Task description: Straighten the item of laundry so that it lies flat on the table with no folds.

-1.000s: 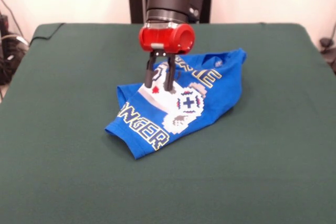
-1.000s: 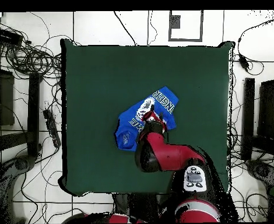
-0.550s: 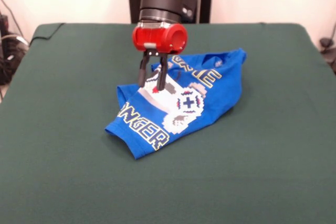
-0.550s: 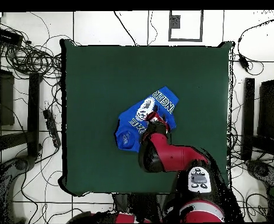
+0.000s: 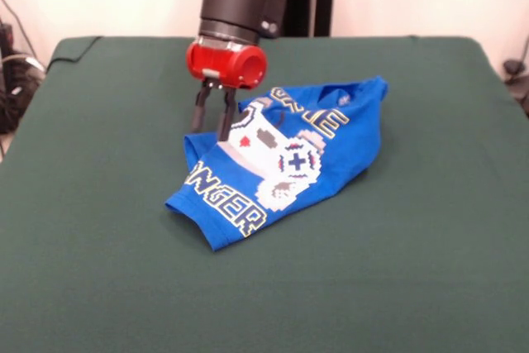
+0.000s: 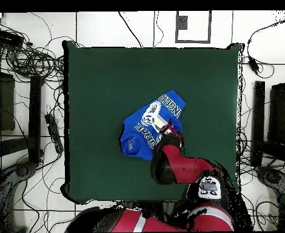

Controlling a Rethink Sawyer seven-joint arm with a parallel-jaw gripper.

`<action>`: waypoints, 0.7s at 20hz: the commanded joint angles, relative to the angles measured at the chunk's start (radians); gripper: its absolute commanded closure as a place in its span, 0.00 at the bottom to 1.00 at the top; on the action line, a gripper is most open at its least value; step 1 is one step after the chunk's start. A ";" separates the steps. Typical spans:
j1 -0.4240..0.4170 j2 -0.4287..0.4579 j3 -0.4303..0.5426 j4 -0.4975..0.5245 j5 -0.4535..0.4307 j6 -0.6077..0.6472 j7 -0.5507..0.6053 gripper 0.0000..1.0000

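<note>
Here the shirt [image 5: 285,159] lies crumpled near the middle of the desk [image 5: 430,270], well clear of every edge. In the front view it sprawls as a slanted blue heap: one end reaches up and to the right toward the far right corner, the other comes down to a blunt point toward the near edge. The fabric is doubled over itself, with a fold line running along its left side and a raised ridge across the upper part. A white-grey emblem [image 5: 277,155] faces up in the middle, and yellow-outlined white lettering shows in two broken runs, one above the emblem and one below it, both bent by the folds.

The arm [image 5: 235,2] comes down with its red wrist over the shirt's upper left part. The gripper [image 5: 212,131] hangs at the shirt's left edge, its two dark fingers [image 5: 225,117] pointing down with a wide gap between them and nothing held. Whether the tips touch the cloth or the desk cannot be told.

In the overhead view the shirt [image 6: 146,124] sits a little toward the robot's side of the desk [image 6: 96,79], and the arm [image 6: 178,167] covers its near corner.
</note>
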 commanded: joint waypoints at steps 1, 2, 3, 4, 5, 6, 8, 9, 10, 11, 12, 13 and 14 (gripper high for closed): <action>0.018 0.077 0.012 0.048 0.029 -0.042 0.058 0.00; 0.008 0.091 0.021 0.039 0.019 -0.052 0.058 0.00; -0.004 0.102 0.032 0.029 0.005 -0.054 0.056 0.00; -0.008 0.116 0.031 0.020 0.005 -0.063 0.054 0.00; -0.011 0.131 0.029 0.011 0.004 -0.072 0.052 0.00; -0.018 0.149 0.036 0.002 -0.002 -0.075 0.051 0.00; -0.016 0.186 0.040 -0.012 0.007 -0.091 0.050 0.00; -0.014 0.198 0.042 -0.015 0.013 -0.096 0.051 0.00; -0.003 0.215 0.038 -0.019 0.029 -0.098 0.051 0.00; 0.001 0.223 0.038 -0.022 0.035 -0.099 0.050 0.00; 0.011 0.232 0.035 -0.023 0.050 -0.096 0.051 0.00; 0.019 0.239 0.029 -0.026 0.061 -0.096 0.049 0.00; 0.026 0.245 0.028 -0.030 0.068 -0.086 0.047 0.00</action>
